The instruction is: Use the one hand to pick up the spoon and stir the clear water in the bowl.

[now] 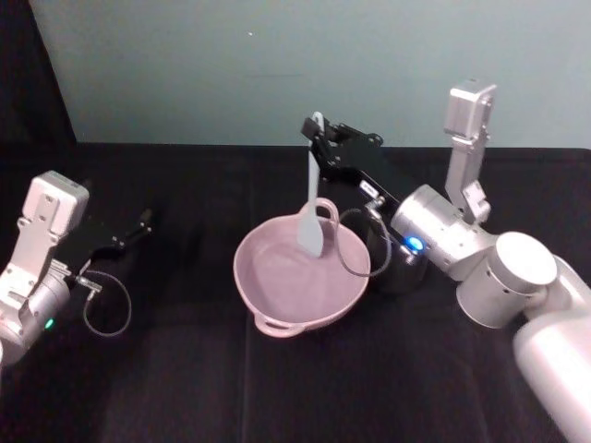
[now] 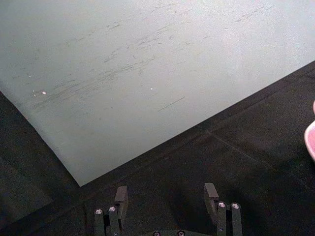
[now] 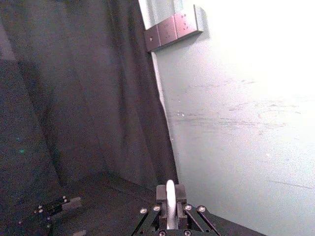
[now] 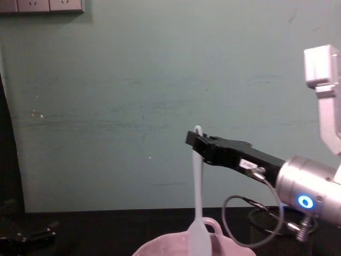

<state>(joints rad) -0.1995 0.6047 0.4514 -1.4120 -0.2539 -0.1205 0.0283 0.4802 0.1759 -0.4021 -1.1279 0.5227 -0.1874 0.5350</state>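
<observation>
The right gripper (image 1: 314, 136) is raised above the far side of the bowl (image 1: 251, 288), its fingers (image 3: 160, 193) clamped on the upper end of the spoon (image 1: 312, 198). A short tip of the handle stands up past the fingers. Below them the spoon hangs nearly upright, paddle head down. The head appears to sit just inside the far rim of the pink bowl, beside one small loop handle, though whether it touches the water cannot be told. The bowl rests on the black surface (image 1: 185, 388), directly beneath the fingers. A black mesh cup (image 4: 266, 224) stands to the right of them, under the silver wrist with its blue light.

The left gripper (image 1: 143, 220) lies low over the surface, well apart from the bowl. Its fingers (image 2: 121, 195) are spread with nothing between them, and the bowl's pink edge lies ahead of them and off to one side.
</observation>
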